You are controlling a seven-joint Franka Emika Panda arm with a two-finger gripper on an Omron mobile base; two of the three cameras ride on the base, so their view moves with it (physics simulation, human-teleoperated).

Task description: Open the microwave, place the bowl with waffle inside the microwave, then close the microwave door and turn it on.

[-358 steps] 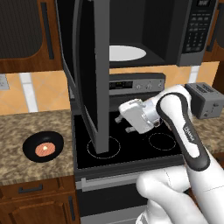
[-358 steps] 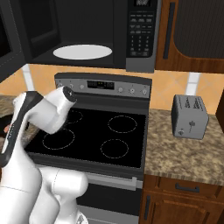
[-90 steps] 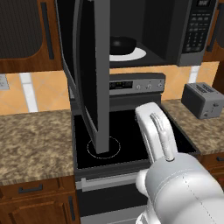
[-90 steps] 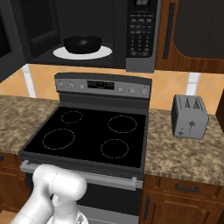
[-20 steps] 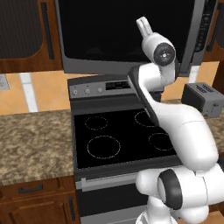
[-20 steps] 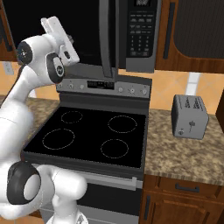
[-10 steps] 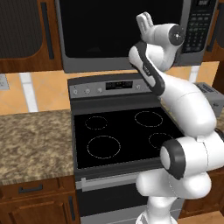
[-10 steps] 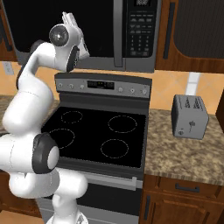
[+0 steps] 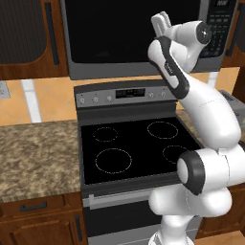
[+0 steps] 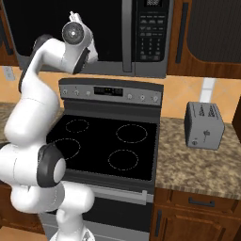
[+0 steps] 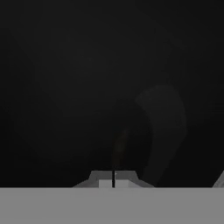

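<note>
- Up top, one microwave spans above the stove, silver-grey frame, its black keypad at the right edge.
- One microwave door, dark glass, sits flush in the frame, its vertical grey handle beside the keypad.
- One black stove below shows four burner rings; its right front ring is partly covered by the arm in the left base view.
- One grey toaster stands on the granite counter, near its back edge, right of the stove.
- One gripper is raised against the door glass; in the hand view its fingertips meet, pressed together on nothing.
- Bowl and waffle: the dark glass hides the inside.
</note>
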